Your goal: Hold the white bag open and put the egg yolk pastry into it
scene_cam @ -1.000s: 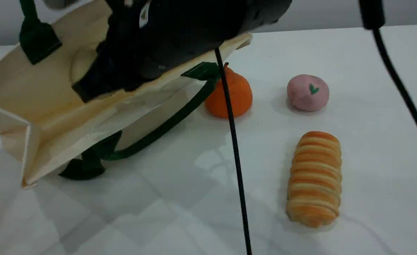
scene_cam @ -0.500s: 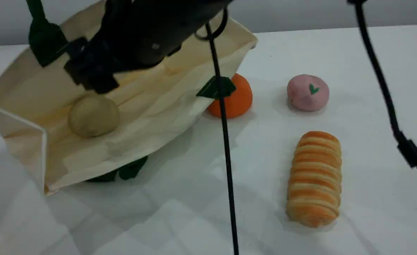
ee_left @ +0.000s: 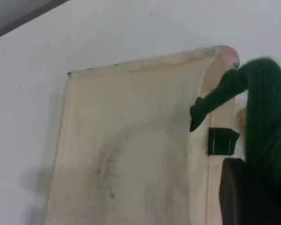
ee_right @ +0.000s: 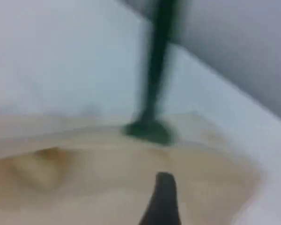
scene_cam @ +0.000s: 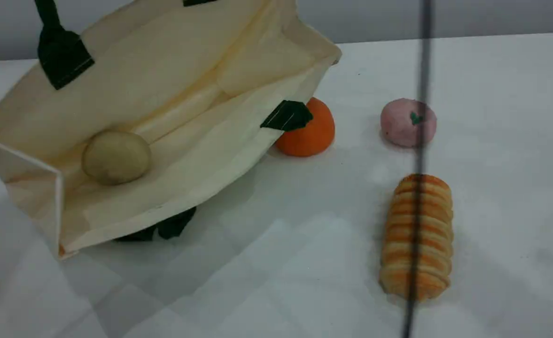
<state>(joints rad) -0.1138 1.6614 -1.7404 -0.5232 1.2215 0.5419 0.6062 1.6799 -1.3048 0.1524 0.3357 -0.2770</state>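
The left gripper (ee_left: 253, 192) is seen only in the left wrist view, at the bottom right, and its jaws are pressed together on the dark green rope handle (ee_left: 264, 108) of the white bag (scene_cam: 173, 108). The handle is lifted up from the bag's rim, and the bag's cream side panel is spread out to the left of this gripper. In the scene view the bag is held open toward the camera, and the egg yolk pastry (scene_cam: 115, 157) is lying inside it, on the lower wall near the bag's bottom fold. Just beside the bag's right edge an orange fruit (scene_cam: 310, 129) is placed, partly covered by a green tab. Further right a pink ball (scene_cam: 408, 122) is seen, and nearer the camera a striped bread roll (scene_cam: 417, 237) is lying on the white table (scene_cam: 267, 263). A blurred black cable (scene_cam: 419, 164) is hanging in front of both. The right gripper (ee_right: 161, 201) is spread apart and nothing is held by it; it is located above the bag's opening, with the bag's inner wall and the lifted green handle beyond its fingertip.
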